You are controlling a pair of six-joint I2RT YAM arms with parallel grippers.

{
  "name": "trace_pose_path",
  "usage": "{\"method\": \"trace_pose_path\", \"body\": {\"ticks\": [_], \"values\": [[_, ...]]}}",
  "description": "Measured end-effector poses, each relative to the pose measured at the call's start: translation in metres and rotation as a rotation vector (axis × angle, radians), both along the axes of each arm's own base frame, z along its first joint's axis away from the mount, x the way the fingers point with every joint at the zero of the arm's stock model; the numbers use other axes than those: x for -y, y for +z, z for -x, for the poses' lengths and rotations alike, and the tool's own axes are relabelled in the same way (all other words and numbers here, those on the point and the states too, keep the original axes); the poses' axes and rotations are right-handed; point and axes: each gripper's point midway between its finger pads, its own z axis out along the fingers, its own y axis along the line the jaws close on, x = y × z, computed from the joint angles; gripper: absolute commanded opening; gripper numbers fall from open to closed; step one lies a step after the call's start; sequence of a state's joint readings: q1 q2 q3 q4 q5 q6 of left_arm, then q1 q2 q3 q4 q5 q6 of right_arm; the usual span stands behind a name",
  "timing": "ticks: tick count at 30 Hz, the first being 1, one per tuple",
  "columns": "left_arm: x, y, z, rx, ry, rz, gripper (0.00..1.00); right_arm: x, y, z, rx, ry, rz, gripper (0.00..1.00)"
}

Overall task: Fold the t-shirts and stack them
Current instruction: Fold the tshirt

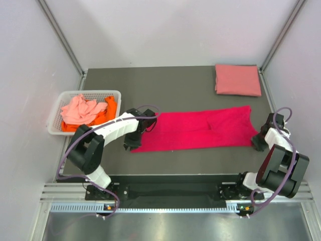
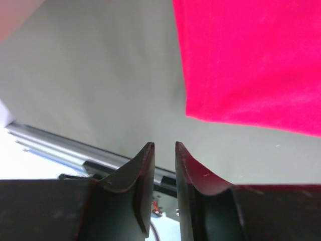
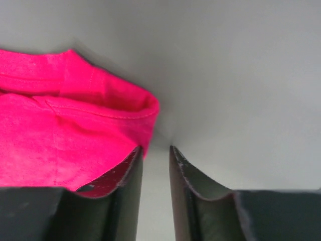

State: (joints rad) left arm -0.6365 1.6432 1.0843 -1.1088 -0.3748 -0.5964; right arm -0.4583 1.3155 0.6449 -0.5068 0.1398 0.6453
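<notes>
Only the overhead view shows the whole magenta-red t-shirt (image 1: 200,129), which lies flat on the table (image 1: 170,85) as a long band folded lengthwise. A folded salmon t-shirt (image 1: 237,79) lies beyond its right end. Just off its left end, a white basket (image 1: 55,131) holds a crumpled pale coral t-shirt (image 1: 80,110) and an orange t-shirt (image 1: 111,108). The wrist views show the jaws. The left gripper (image 2: 163,145) is slightly parted and empty, just short of the shirt's near-left corner. The right gripper (image 3: 155,148) is likewise slightly parted and empty, one finger beside the rolled hem at the right end. The left arm reaches in bent; the right arm is folded near its base.
</notes>
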Motion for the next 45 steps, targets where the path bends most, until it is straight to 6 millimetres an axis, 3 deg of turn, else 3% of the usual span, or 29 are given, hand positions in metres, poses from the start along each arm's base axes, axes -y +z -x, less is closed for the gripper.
{"method": "trace_pose_path", "body": {"ticks": [4, 6, 8, 12, 14, 16, 18, 20, 26, 37, 45], "values": [[-0.004, 0.008, 0.003, -0.006, -0.024, -0.045, 0.34, 0.003, 0.012, 0.002, -0.018, -0.007, 0.009, 0.35], [0.004, 0.021, -0.009, 0.026, -0.045, -0.028, 0.36, 0.006, 0.025, -0.005, 0.003, -0.009, 0.021, 0.36], [0.02, 0.037, -0.032, 0.088, -0.076, 0.027, 0.36, 0.01, 0.04, -0.016, 0.04, -0.004, 0.034, 0.35], [0.068, 0.082, -0.1, 0.255, -0.145, 0.162, 0.36, 0.008, 0.072, -0.056, 0.163, 0.09, 0.036, 0.34], [0.088, 0.096, -0.133, 0.308, -0.185, 0.222, 0.36, 0.003, 0.082, -0.078, 0.195, 0.158, 0.025, 0.34], [0.096, 0.1, -0.16, 0.331, -0.208, 0.26, 0.36, -0.006, 0.089, -0.104, 0.226, 0.238, 0.018, 0.34], [0.093, 0.092, -0.186, 0.328, -0.217, 0.29, 0.36, -0.019, 0.091, -0.118, 0.239, 0.304, 0.008, 0.34], [0.075, 0.076, -0.205, 0.304, -0.202, 0.294, 0.38, -0.032, 0.091, -0.125, 0.247, 0.355, -0.003, 0.34], [0.016, 0.029, -0.232, 0.205, -0.15, 0.291, 0.41, -0.057, 0.093, -0.134, 0.269, 0.437, -0.029, 0.34], [0.025, -0.004, -0.235, 0.099, -0.332, 0.266, 0.46, -0.062, 0.091, -0.136, 0.273, 0.479, -0.05, 0.34], [0.008, -0.018, -0.24, 0.074, -0.328, 0.193, 0.5, -0.062, 0.09, -0.135, 0.269, 0.494, -0.041, 0.34]]}}
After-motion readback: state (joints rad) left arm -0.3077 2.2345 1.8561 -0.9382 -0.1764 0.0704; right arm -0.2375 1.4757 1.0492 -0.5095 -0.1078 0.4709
